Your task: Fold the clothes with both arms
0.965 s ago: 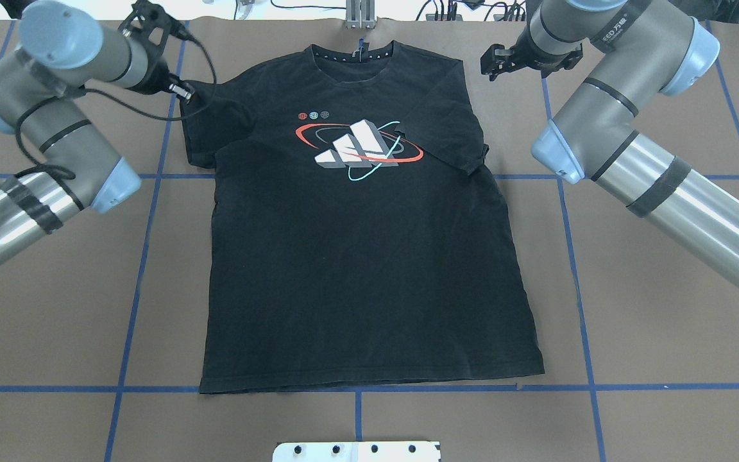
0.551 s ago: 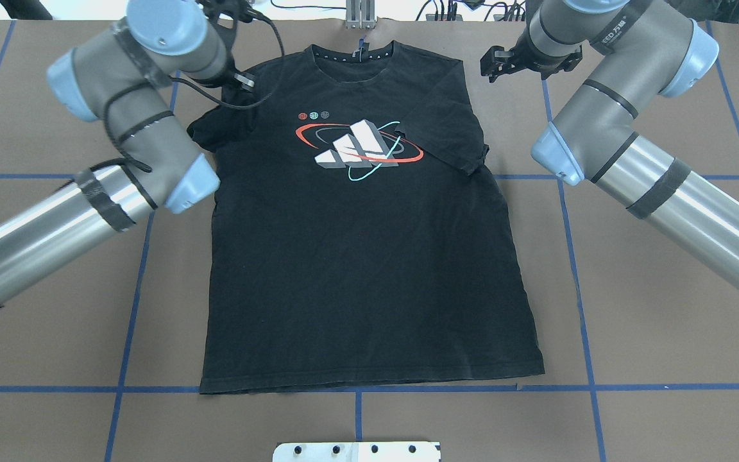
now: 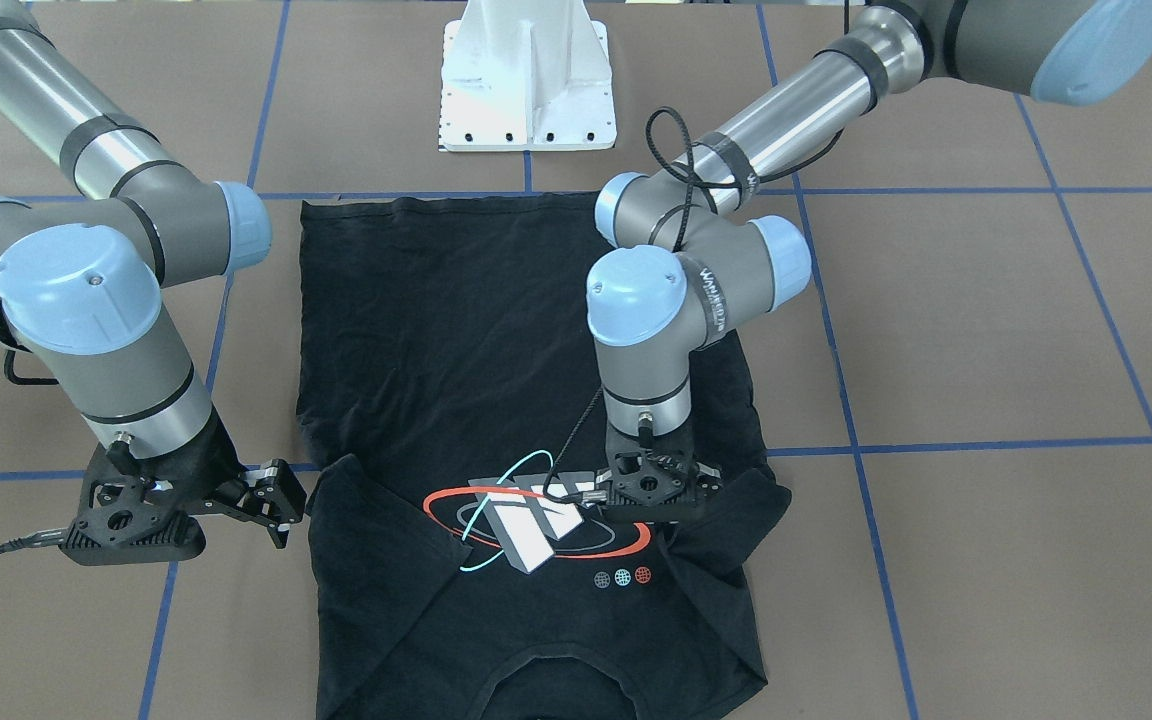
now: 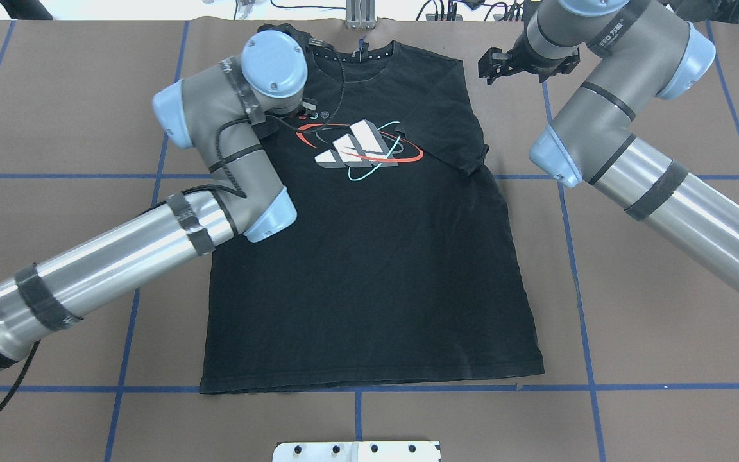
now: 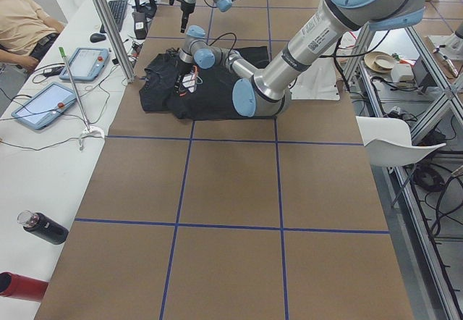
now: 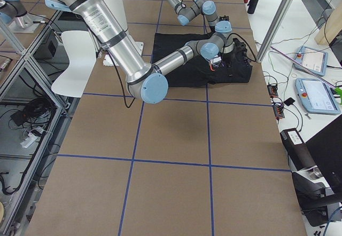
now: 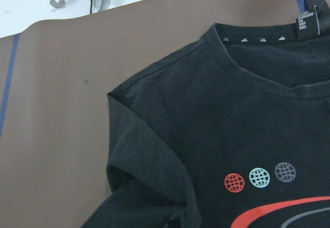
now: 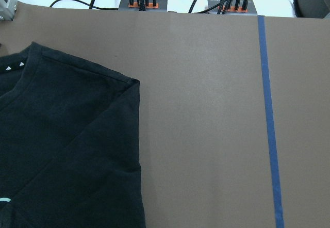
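T-shirt [image 4: 369, 256], a single black one with a printed front, lies face up in the middle of the brown counter [image 4: 664, 359], collar toward the far edge and hem toward the robot's white base [image 3: 528, 80]. My reading is that folding has only begun. Only one short sleeve already lies turned in over the chest: the one on the robot's right [image 4: 453, 138] rests flat across the body, and the one on its left [image 7: 147, 174] is still being carried over beside the print, a little bunched. The body itself is still spread full length, so the side folds and the hem-to-collar fold are all left to do.

Two arms are at work. The left hand [image 3: 654, 490] is low over the chest next to the print, right above the sleeve being turned in; its fingers are closed, most likely pinching cloth. The right hand [image 3: 271, 500] hangs just off the shirt's shoulder over bare counter, fingers wide apart with nothing between them.

One shirt, two sleeves, two arms.
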Robot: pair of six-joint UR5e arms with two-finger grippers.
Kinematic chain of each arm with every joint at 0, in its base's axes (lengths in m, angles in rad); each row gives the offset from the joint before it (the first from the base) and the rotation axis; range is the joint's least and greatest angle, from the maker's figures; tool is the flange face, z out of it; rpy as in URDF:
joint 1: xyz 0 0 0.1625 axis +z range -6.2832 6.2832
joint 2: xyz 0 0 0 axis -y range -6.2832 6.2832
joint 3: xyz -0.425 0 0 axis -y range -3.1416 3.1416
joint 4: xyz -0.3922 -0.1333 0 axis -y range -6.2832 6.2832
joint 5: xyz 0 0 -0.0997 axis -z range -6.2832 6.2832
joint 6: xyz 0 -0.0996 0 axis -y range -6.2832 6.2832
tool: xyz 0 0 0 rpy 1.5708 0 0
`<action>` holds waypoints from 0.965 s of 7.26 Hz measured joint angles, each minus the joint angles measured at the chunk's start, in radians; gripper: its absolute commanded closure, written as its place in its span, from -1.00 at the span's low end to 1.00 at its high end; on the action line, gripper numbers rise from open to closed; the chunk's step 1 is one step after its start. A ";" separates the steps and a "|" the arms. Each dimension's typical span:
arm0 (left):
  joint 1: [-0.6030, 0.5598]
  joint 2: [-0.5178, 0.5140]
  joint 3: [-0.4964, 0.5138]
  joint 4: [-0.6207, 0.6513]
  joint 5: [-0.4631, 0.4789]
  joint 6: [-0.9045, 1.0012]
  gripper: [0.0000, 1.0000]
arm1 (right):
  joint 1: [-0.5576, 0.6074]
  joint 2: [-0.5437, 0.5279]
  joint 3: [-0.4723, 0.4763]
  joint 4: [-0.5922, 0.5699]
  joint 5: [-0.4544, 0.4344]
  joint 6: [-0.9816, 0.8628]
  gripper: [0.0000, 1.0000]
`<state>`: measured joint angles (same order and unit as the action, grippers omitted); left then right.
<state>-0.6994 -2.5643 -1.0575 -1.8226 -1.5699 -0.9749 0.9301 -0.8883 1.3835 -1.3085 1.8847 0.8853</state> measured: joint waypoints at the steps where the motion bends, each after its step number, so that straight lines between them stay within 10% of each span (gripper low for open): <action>1: 0.001 -0.024 0.026 0.000 0.010 -0.011 1.00 | -0.003 0.001 0.000 0.000 -0.001 0.008 -1.00; 2: 0.000 -0.039 0.039 -0.002 0.017 -0.039 1.00 | -0.006 0.001 0.000 0.000 -0.001 0.012 -1.00; 3: -0.001 -0.052 0.045 -0.009 0.020 -0.098 0.54 | -0.009 0.001 0.000 0.000 -0.001 0.014 -1.00; 4: -0.001 -0.061 0.050 -0.025 0.020 -0.158 -0.49 | -0.011 0.002 0.000 0.000 -0.001 0.015 -1.00; 5: -0.001 -0.064 0.056 -0.050 0.021 -0.184 -0.99 | -0.013 0.002 0.000 0.000 -0.001 0.015 -1.00; 7: -0.007 -0.054 0.059 -0.093 0.019 -0.137 -1.00 | -0.016 0.004 0.000 0.000 -0.001 0.016 -1.00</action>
<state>-0.7059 -2.6183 -0.9986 -1.9152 -1.5512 -1.1117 0.9141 -0.8843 1.3836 -1.3085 1.8834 0.9016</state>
